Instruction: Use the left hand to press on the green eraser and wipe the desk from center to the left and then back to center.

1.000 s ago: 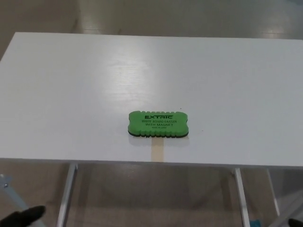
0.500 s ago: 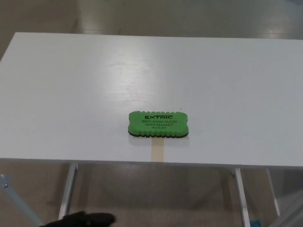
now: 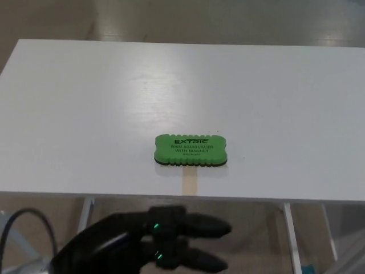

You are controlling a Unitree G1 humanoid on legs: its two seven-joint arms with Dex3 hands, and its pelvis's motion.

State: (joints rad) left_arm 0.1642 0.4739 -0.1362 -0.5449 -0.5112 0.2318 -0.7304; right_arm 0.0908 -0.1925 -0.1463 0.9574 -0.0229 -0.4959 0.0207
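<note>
A green eraser (image 3: 191,150) with black lettering lies flat on the white desk (image 3: 85,114), near the front edge at the middle. My left hand (image 3: 165,242) hovers below the desk's front edge, lower left of the eraser and not touching it. Its black fingers (image 3: 202,227) are spread apart and point right, holding nothing. The right hand does not show.
A short tan tape strip (image 3: 189,182) runs from under the eraser to the desk's front edge. Metal desk legs (image 3: 291,240) stand below on both sides. A black cable (image 3: 25,220) loops at the lower left. Beyond the desk lies a beige floor (image 3: 228,20).
My left hand has risen from the bottom left corner and moved right, now showing fully below the desk's front edge. The eraser has stayed in place.
</note>
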